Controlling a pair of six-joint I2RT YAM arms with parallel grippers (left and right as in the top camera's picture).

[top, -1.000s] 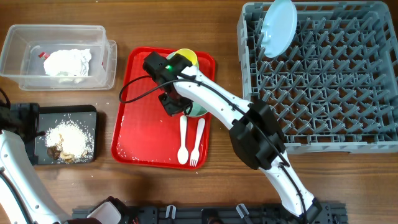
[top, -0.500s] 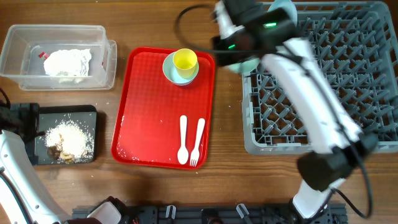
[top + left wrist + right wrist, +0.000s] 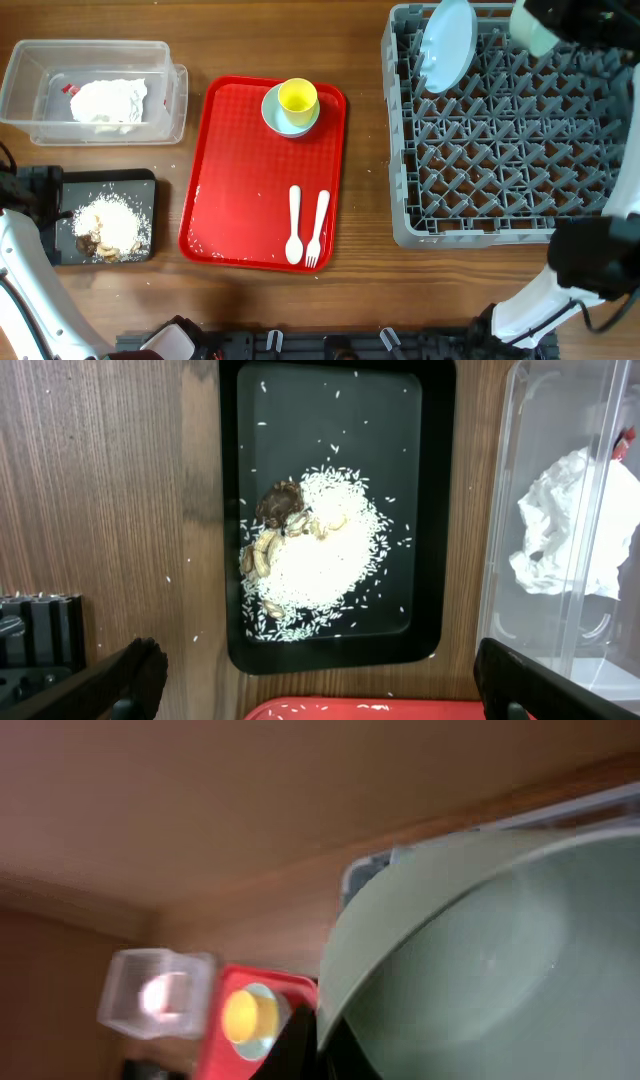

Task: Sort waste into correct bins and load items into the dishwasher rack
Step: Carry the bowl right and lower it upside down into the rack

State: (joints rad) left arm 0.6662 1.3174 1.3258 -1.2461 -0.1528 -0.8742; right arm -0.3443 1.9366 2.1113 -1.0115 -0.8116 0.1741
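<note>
My right gripper (image 3: 553, 18) is shut on the rim of the mint green bowl (image 3: 530, 34), holding it tilted over the far right part of the grey dishwasher rack (image 3: 500, 225). In the right wrist view the bowl (image 3: 480, 950) fills the frame beside my gripper (image 3: 318, 1042). A white plate (image 3: 447, 45) stands on edge in the rack's far left corner. My left gripper (image 3: 318, 662) hangs open above the black tray (image 3: 335, 645), which holds food scraps (image 3: 300, 550). The clear box (image 3: 95, 90) contains the napkin (image 3: 108, 100) and wrapper (image 3: 70, 88).
The red serving tray (image 3: 250, 200) carries a pale blue bowl (image 3: 275, 118) with a yellow cup (image 3: 298, 97) in it, plus a white spoon (image 3: 294, 222) and fork (image 3: 318, 228). Rice grains dot the wood near the black tray.
The right arm lifted the mint green bowl off the red tray and swung it right, over the rack's far side. The left arm has stayed still.
</note>
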